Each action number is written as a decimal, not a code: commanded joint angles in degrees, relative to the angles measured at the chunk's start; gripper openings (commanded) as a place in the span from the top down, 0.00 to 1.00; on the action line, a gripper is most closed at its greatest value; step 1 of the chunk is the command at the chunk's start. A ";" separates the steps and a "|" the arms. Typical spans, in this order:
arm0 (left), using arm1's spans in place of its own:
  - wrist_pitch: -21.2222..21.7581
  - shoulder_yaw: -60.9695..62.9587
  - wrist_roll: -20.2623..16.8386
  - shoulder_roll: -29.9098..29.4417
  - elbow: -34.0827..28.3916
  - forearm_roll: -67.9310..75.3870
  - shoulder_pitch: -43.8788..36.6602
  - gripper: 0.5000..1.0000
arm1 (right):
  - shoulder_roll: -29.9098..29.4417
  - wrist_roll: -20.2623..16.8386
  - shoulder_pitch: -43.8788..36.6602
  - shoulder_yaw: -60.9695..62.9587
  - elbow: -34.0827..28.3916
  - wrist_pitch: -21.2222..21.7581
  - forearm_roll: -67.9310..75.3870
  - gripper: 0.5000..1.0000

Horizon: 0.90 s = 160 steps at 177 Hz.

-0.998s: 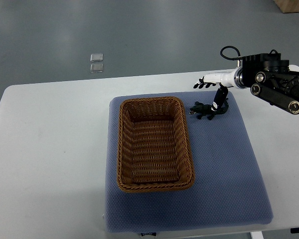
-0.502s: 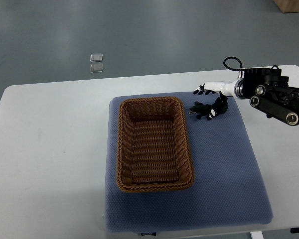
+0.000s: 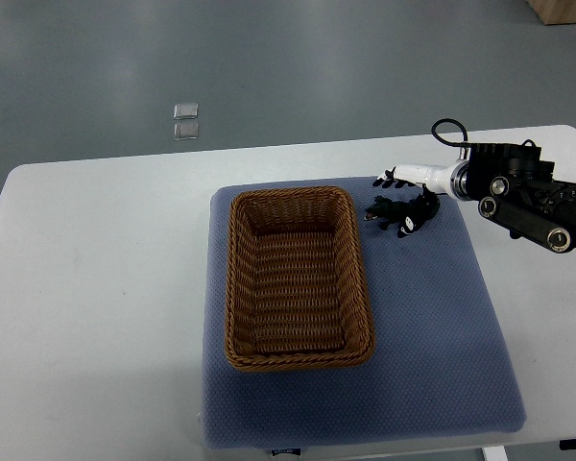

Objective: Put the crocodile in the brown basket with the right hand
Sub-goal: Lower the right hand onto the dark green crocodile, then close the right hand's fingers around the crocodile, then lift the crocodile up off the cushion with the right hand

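We see the right hand reaching in from the right edge, low over the far right corner of the blue-grey mat. Its white wrist joins a black jointed forearm, with a black cable loop above it. We cannot tell whether the hand is gripping anything or hanging loose, as its dark parts merge with the toy beneath.

The mat lies on a white table. A brown wicker basket stands on the mat's left half, with nothing inside it. Nothing lies on the mat between the basket and the toy. On the grey floor beyond the table we see two small clear squares, and a cardboard box corner at the top right.

The dark green crocodile lies flat on the mat, just right of the basket's far right corner and outside it. Its right end sits directly under the hand, touching or overlapping it.
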<state>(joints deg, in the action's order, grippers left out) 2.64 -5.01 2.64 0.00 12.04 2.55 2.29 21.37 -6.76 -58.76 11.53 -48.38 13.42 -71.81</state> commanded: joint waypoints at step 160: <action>0.00 0.08 0.09 0.00 0.09 0.00 0.00 0.00 | 1.57 0.35 -0.48 -0.01 -0.31 -0.94 -0.09 0.87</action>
<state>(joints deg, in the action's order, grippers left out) 2.64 -4.92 2.72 0.00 12.09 2.55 2.28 22.39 -6.39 -58.20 11.42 -48.59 12.16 -71.97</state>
